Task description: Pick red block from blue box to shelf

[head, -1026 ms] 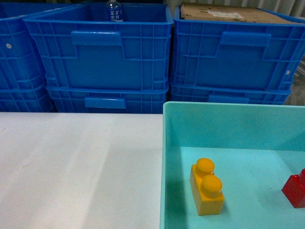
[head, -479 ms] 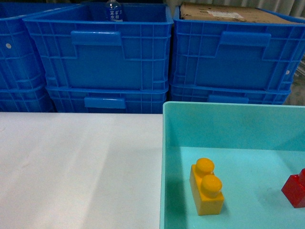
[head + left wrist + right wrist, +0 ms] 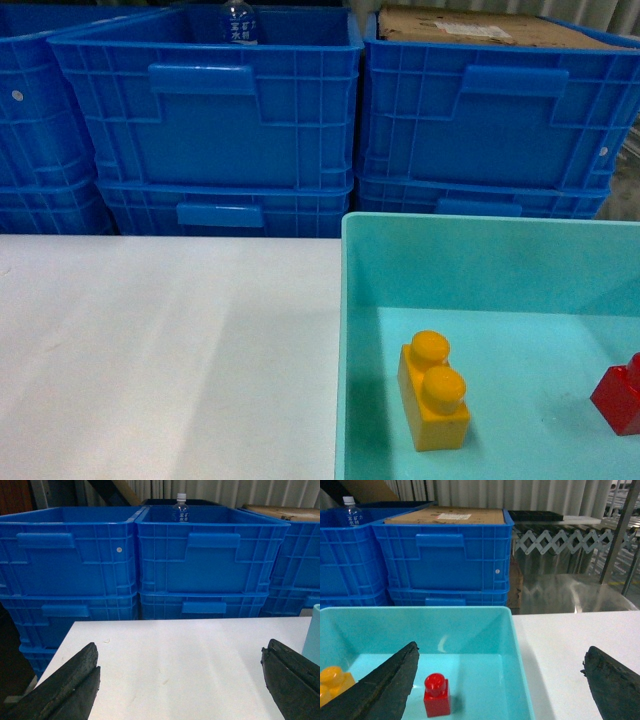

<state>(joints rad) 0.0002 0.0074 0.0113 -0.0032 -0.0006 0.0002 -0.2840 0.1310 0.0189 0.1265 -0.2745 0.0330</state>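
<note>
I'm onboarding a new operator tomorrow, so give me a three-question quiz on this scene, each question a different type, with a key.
1. True or false: the red block lies inside the blue box.
2. Multiple choice: what sits left of the red block in the box? A) a green ball B) a yellow brick C) a cup
3. Fill in: in the wrist views, both the left claw and the right claw are ____ and hold nothing.

Key: 1 true; 2 B; 3 open
</note>
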